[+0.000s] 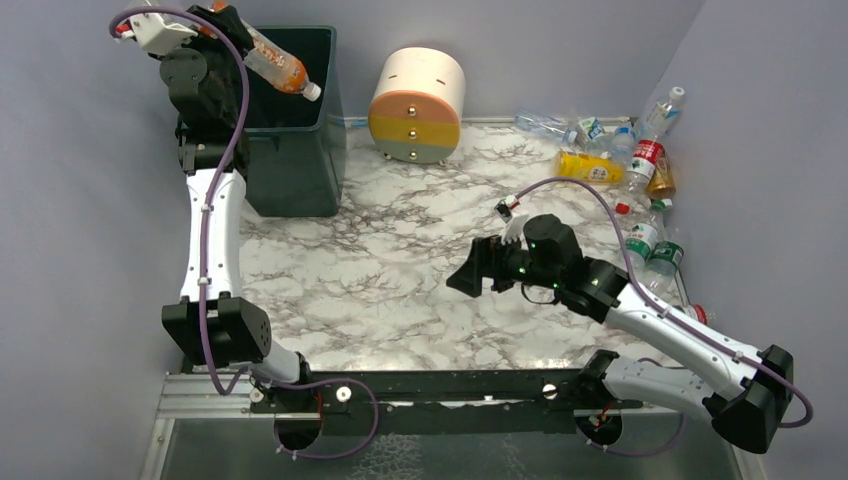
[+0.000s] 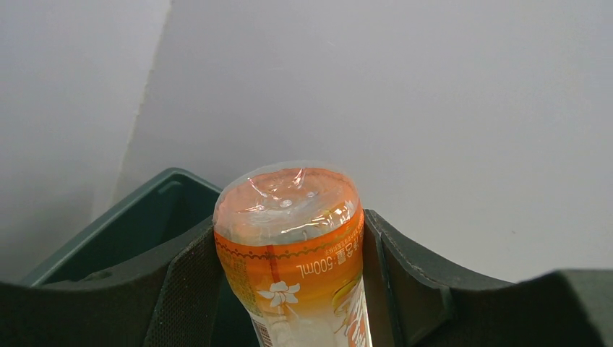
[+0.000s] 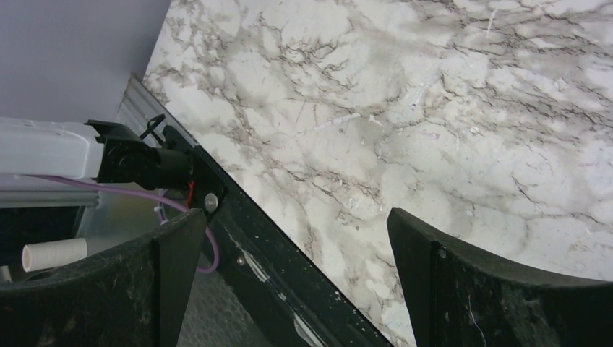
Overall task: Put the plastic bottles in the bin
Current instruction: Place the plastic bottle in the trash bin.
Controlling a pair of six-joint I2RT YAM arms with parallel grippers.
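An orange-labelled plastic bottle (image 1: 278,65) hangs tilted over the open top of the dark green bin (image 1: 300,150), its white cap pointing down to the right. My left gripper (image 1: 238,35) is raised high at the back left and shut on this bottle near its base. In the left wrist view the bottle (image 2: 289,238) sits clamped between both fingers, with the bin rim (image 2: 137,213) below. More plastic bottles (image 1: 620,165) lie heaped along the right wall. My right gripper (image 1: 470,275) hovers open over mid-table, nothing between its fingers (image 3: 426,253).
A round cream, yellow and grey drawer unit (image 1: 417,105) stands right of the bin at the back. Grey walls close in the left, back and right. A black rail (image 3: 289,267) runs along the marble table's near edge.
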